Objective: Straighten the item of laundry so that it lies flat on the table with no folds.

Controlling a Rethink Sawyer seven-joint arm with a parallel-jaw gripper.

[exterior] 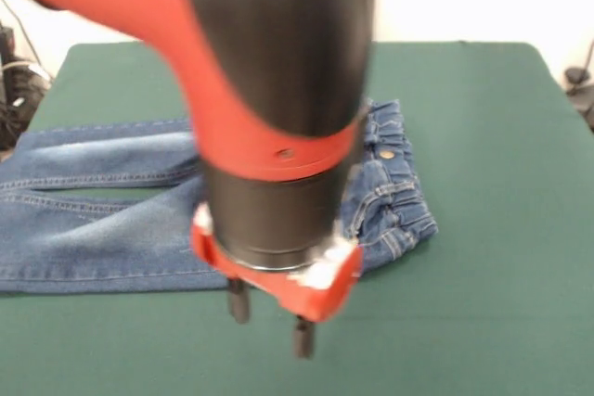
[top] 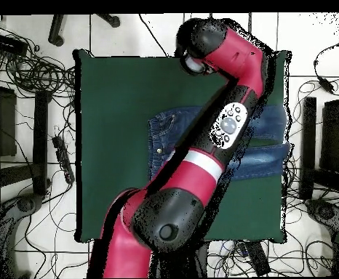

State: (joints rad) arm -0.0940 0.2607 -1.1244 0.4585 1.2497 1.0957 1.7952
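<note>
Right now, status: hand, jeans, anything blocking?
Hand open, empty, over bare table near the front edge, off the cloth. Jeans spread out, waistband bunched, legs running off the table edge. Arm hides the seat in both views.

The jeans point(exterior: 102, 201), just behind the gripper point(exterior: 269, 322), are blue denim cloth, faded in patches, with a small shiny metal button point(exterior: 386, 152). The table point(exterior: 483, 303) under the gripper has a matt green felt-like top. The arm point(exterior: 278, 71) looks like smooth, glossy plastic.
</note>
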